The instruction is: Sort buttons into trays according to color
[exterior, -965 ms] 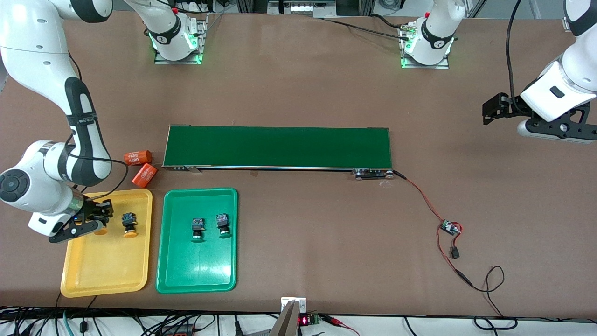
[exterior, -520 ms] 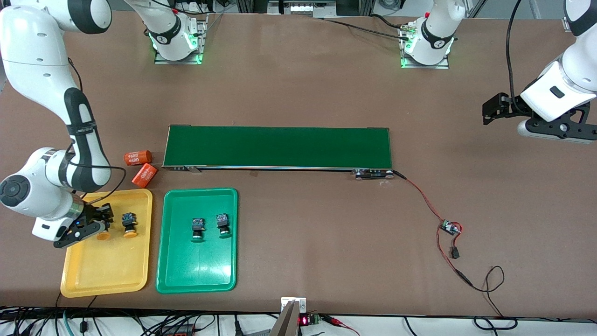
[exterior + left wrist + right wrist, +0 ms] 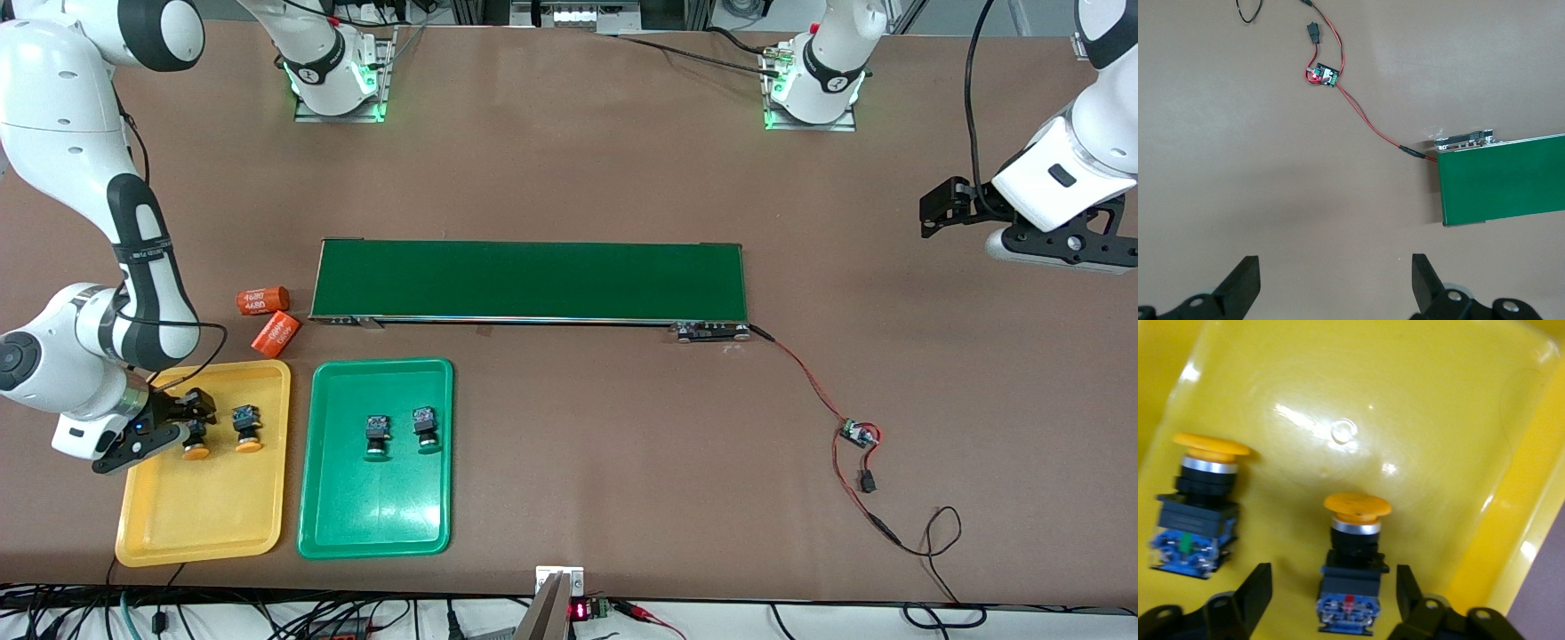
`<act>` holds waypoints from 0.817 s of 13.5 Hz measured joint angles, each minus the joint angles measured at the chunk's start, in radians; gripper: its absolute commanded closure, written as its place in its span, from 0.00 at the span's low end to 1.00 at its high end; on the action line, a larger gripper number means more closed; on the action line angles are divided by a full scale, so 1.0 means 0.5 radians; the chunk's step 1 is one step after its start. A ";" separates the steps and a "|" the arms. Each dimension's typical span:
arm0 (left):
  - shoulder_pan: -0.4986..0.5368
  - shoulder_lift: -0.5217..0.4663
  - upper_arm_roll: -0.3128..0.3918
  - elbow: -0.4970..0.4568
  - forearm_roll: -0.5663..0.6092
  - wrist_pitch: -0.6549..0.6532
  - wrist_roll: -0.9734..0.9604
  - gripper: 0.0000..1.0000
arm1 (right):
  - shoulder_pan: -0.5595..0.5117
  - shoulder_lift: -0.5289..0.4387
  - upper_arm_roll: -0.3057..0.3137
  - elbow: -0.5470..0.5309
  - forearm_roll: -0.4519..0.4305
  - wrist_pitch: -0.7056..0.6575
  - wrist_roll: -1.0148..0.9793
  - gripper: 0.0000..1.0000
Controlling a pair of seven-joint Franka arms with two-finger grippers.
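The right gripper point(image 3: 182, 425) sits low over the yellow tray point(image 3: 204, 524) at the right arm's end of the worktop point(image 3: 578, 178). Its fingers point(image 3: 1257, 590) now stand apart on either side of a yellow-capped button point(image 3: 1350, 570) without clamping it; about 3 seconds ago they were pinched on that button. The button rests on the tray floor just beside the second yellow-capped button point(image 3: 246, 428), which has not moved. The right arm's wrist has drawn back slightly toward the tray's outer edge since the earlier frame, so the released button's cap shows more fully.

The 2 green-capped buttons point(image 3: 377, 435) lie side by side in the green tray point(image 3: 373, 524), unchanged. The 2 orange cylinders point(image 3: 263, 300) lie near the end of the conveyor belt point(image 3: 529, 280), farther from the front camera than the trays.

The left gripper point(image 3: 1335, 280) waits with fingers wide apart and nothing between them, over bare worktop at the left arm's end, as before.
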 measured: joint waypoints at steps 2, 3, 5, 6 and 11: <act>0.000 0.000 0.000 0.000 0.000 0.000 0.000 0.00 | 0.019 -0.095 0.009 0.031 0.028 -0.214 0.103 0.00; 0.000 0.000 0.000 0.000 0.000 0.000 0.000 0.00 | 0.033 -0.174 0.013 0.033 0.042 -0.321 0.143 0.00; 0.000 0.000 0.000 0.001 0.000 0.000 0.000 0.00 | 0.105 -0.382 0.022 0.026 0.051 -0.558 0.294 0.00; 0.000 0.000 0.000 0.001 0.000 0.000 0.000 0.00 | 0.170 -0.504 0.023 0.009 0.051 -0.689 0.440 0.00; 0.000 0.000 0.000 0.001 0.000 0.000 0.000 0.00 | 0.521 -1.030 0.023 -0.083 0.049 -1.288 1.194 0.00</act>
